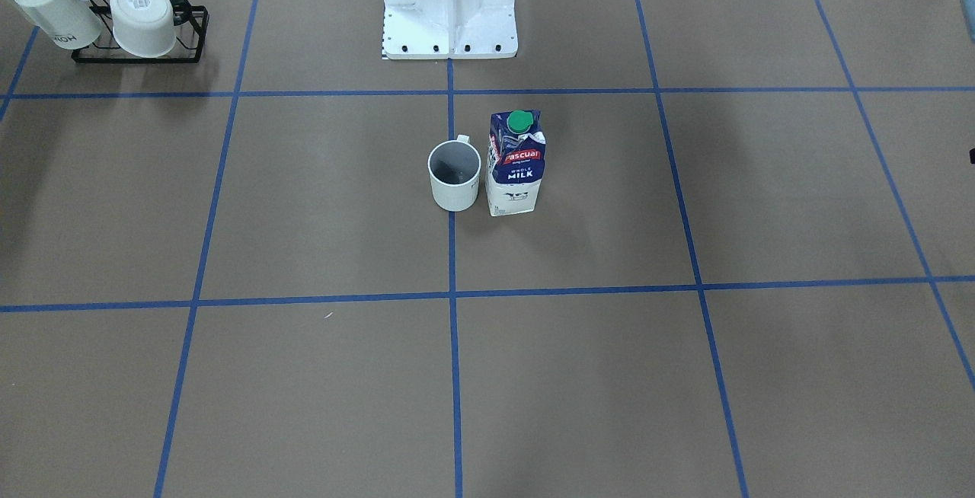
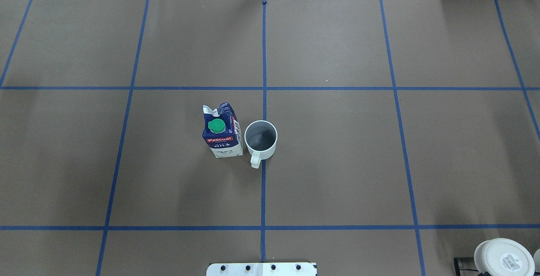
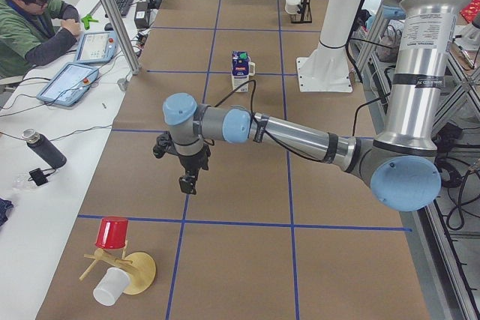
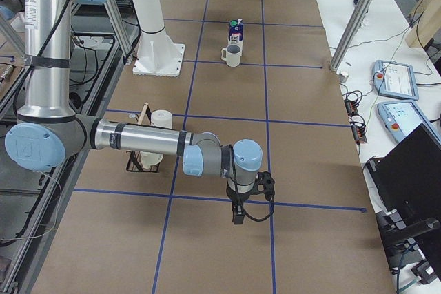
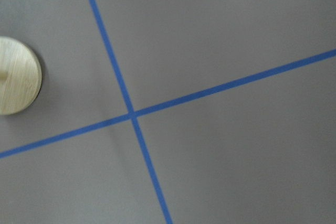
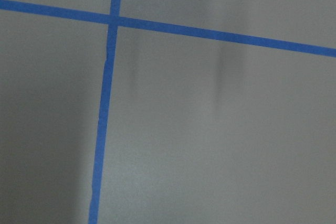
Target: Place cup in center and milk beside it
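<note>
Overhead exterior: white mug (image 2: pixel 260 137) centred, milk carton (image 2: pixel 222 134) just beside; seemingly done; left hand (image 3: pixel 186 183), right hand (image 4: pixel 237 217): apart or together, cannot tell.

Brown table (image 1: pixel 685 376) gridded with blue tape (image 1: pixel 452 254); in one corner a black wire rack (image 1: pixel 190 33) holding two white cups (image 1: pixel 143 20). At the other end, a wooden stand (image 3: pixel 139 271) with a red cup (image 3: pixel 112 231) and a white tumbler (image 3: pixel 110 287). Alongside, an operator (image 3: pixel 30 24) at tablets (image 3: pixel 67 82), dark bottle (image 3: pixel 45 149) nearby.
</note>
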`<action>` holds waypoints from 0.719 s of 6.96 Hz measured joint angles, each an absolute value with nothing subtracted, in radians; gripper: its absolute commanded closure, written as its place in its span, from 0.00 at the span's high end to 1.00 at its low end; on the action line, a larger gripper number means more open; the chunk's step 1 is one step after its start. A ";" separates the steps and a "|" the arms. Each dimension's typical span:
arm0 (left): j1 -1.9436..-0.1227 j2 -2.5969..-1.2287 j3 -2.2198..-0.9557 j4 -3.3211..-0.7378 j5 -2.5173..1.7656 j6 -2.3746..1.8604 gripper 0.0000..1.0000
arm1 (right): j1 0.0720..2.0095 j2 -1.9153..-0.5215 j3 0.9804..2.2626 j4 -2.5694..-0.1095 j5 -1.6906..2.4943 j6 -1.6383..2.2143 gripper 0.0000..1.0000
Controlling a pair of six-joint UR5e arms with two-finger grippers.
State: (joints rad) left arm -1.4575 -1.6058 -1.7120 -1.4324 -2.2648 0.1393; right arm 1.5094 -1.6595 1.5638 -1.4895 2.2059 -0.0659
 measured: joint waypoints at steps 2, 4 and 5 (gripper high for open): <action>-1.512 -1.528 -1.709 -1.463 -2.265 0.099 0.98 | 1.510 -1.658 1.564 -1.489 2.206 -0.066 1.00; -1.534 -1.510 -1.720 -1.469 -2.266 0.086 0.98 | 1.510 -1.658 1.565 -1.489 2.206 -0.066 1.00; -1.536 -1.510 -1.734 -1.471 -2.265 0.085 0.98 | 1.510 -1.658 1.565 -1.489 2.206 -0.066 1.00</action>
